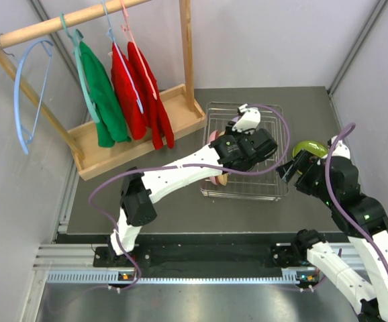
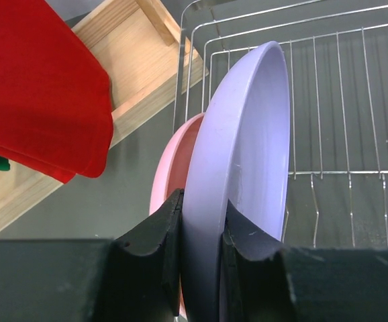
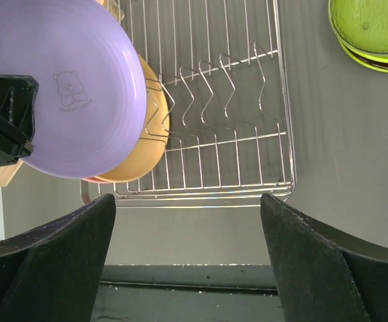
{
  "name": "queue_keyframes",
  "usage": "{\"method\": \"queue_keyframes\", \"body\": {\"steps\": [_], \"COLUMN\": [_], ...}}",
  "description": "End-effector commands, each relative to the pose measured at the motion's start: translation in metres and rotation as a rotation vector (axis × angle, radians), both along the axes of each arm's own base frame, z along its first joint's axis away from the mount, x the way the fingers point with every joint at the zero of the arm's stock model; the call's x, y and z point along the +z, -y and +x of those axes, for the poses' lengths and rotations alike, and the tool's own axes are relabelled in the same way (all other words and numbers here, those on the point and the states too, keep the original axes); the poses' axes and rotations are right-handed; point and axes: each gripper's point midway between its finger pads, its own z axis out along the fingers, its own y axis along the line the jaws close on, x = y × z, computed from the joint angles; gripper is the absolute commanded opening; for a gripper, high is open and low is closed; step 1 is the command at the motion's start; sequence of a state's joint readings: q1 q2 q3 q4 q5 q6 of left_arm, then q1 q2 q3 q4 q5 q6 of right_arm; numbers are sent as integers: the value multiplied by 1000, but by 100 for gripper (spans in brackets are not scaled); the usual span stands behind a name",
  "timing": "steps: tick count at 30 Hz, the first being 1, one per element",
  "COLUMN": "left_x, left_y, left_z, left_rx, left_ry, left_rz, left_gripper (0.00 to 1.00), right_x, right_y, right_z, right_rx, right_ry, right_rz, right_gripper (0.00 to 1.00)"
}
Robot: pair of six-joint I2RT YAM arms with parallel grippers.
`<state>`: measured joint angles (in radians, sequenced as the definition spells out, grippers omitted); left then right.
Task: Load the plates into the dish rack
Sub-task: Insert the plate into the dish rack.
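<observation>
on the lavender plate (image 3: 97, 131), a bear emblem (image 3: 64, 82) over unreadable lettering (image 3: 72, 104)

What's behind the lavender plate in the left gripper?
Right wrist view: an orange-tan plate standing in the dish rack peeks out behind the lavender plate. Left wrist view adds a pink plate. Most of both is covered.

Plates (image 3: 152, 134) in dish rack (image 3: 282, 161), plate stack (image 3: 372, 27) to its right

Upright lavender plate (image 2: 248, 168) at dish rack (image 2: 355, 172)
</observation>
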<state>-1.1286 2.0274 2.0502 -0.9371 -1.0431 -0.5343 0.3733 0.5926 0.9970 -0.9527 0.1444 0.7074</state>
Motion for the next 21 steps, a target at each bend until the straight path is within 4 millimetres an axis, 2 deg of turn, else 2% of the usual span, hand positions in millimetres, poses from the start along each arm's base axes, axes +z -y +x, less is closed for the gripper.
{"method": "queue_keyframes", "body": {"steps": [1, 5, 7, 13, 16, 21], "left_x": [8, -3, -1, 34, 44, 45], "left_y": [-3, -2, -7, -17, -24, -31], "left_z": [5, 7, 8, 5, 3, 2], "left_rx": [44, 59, 79, 89, 102, 111], "left_ry": [31, 13, 18, 67, 83, 87], "left_rz": [-20, -15, -3, -50, -57, -39], "left_gripper": [0, 0, 0, 0, 0, 0], "right_x": [16, 16, 16, 14, 14, 12], "right_y": [5, 6, 7, 8, 9, 7], "right_z": [-3, -3, -3, -4, -4, -4], "right_rx": [-16, -26, -30, -39, -42, -38], "right_ry": [48, 50, 50, 48, 51, 47], "right_rz": [2, 8, 6, 9, 6, 13], "right_gripper": [88, 88, 89, 88, 89, 89]}}
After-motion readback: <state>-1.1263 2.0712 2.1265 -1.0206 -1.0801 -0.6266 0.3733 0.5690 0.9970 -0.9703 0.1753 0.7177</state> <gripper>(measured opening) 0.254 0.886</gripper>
